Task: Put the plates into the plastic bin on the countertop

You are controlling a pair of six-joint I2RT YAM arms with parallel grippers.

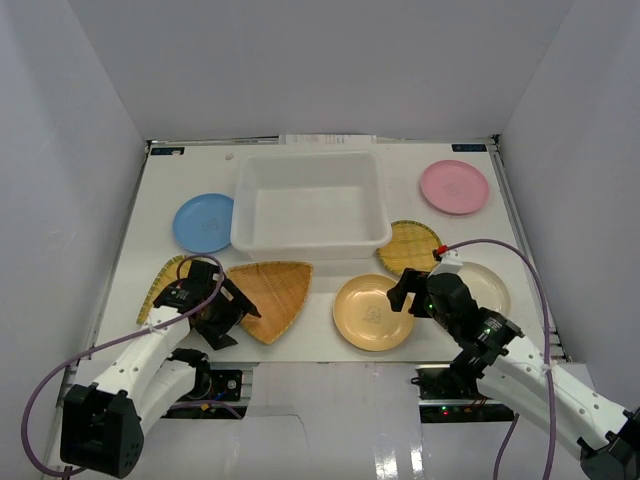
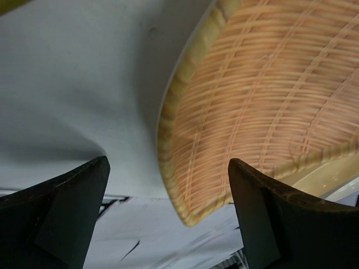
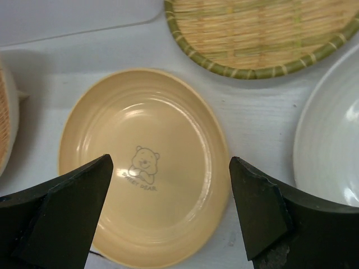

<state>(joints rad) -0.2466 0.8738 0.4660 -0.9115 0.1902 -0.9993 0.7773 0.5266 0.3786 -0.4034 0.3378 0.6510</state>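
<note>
Bin (image 1: 308, 246) at the far edge of the countertop (image 1: 400, 170) is empty; all seven plates (image 1: 454, 186) lie outside it, nothing done yet. Left gripper (image 1: 224, 314) gapes empty over the triangular tray (image 1: 272, 295) near the near-left corner. Right gripper (image 1: 408, 296) hangs equally open and empty over the yellow-orange plate (image 1: 372, 314) by the near edge.

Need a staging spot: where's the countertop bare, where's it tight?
Bare: back-left corner, bordered by blue plate, plastic bin and back wall; also the strip between bin and pink plate. Tight: front row, triangular tray, yellow-orange plate and cream plate close together, left gripper and right gripper open above.
</note>
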